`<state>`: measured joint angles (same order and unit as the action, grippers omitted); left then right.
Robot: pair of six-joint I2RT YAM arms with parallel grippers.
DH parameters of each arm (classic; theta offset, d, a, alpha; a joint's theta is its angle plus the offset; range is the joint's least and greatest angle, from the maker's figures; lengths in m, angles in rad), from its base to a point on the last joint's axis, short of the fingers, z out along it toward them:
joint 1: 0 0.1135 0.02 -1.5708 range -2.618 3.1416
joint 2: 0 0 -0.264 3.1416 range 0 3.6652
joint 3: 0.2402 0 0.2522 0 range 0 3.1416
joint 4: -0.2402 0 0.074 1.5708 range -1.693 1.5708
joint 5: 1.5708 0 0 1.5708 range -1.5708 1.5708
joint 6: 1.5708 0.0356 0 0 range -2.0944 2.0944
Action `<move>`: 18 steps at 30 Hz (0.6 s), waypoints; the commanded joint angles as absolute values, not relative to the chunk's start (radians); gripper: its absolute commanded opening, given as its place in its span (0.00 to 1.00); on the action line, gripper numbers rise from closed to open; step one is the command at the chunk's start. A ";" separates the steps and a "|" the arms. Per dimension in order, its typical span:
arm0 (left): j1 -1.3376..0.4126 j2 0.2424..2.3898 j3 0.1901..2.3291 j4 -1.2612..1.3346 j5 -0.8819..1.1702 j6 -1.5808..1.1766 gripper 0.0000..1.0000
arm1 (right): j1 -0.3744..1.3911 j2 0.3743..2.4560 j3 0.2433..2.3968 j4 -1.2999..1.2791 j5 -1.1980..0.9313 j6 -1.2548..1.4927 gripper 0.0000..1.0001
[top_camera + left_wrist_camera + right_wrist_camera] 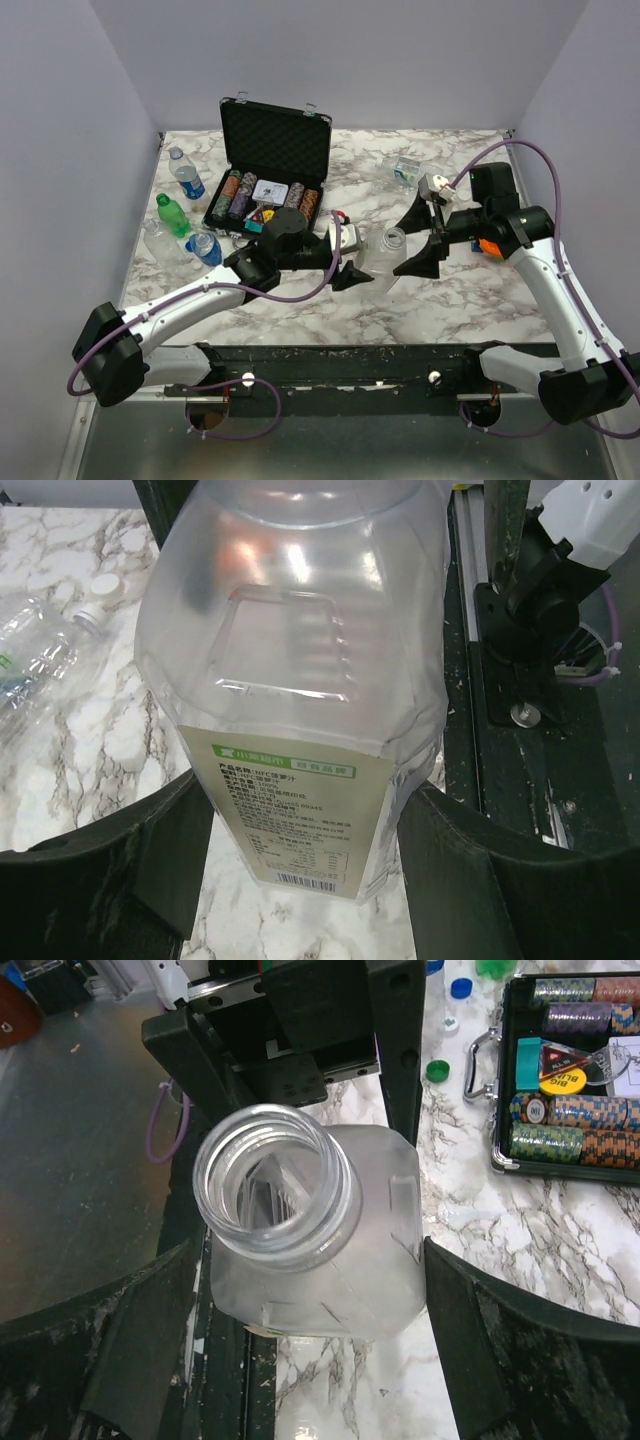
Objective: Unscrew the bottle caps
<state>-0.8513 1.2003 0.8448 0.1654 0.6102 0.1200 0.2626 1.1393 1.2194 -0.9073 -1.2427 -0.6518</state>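
Note:
A clear square bottle (385, 252) with a pale label stands between the two arms, its wide mouth (272, 1180) open with no cap on it. My left gripper (358, 262) is shut on its body; in the left wrist view (300, 880) both fingers press the bottle's (300, 680) sides. My right gripper (418, 240) is open and empty, its fingers on either side of the bottle's shoulder (330, 1260) with a gap on the left side. Loose caps lie on the table: green (437, 1069), blue (460, 987) and white (103, 583).
An open black chip case (265, 200) sits at the back centre. Left of it are blue-labelled bottles (187, 178) (205, 247), a green one (172, 215) and a clear one lying down (30, 650). A clear bottle (407, 170) lies at the back right.

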 commanded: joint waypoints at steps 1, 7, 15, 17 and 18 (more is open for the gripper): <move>-0.857 1.221 0.899 0.112 0.577 0.091 0.00 | 0.272 1.143 1.233 -0.922 -1.233 -0.664 1.00; -0.859 1.258 0.939 0.058 0.545 0.064 0.00 | 0.304 1.157 1.209 -0.844 -1.186 -0.568 1.00; -0.857 1.285 0.956 0.034 0.517 0.052 0.00 | 0.342 1.173 1.190 -0.799 -1.114 -0.519 0.94; -0.857 1.287 0.956 0.034 0.512 0.052 0.00 | 0.348 1.178 1.187 -0.798 -1.101 -0.515 0.89; -0.857 1.287 0.956 0.035 0.512 0.051 0.00 | 0.350 1.181 1.186 -0.796 -1.098 -0.514 0.86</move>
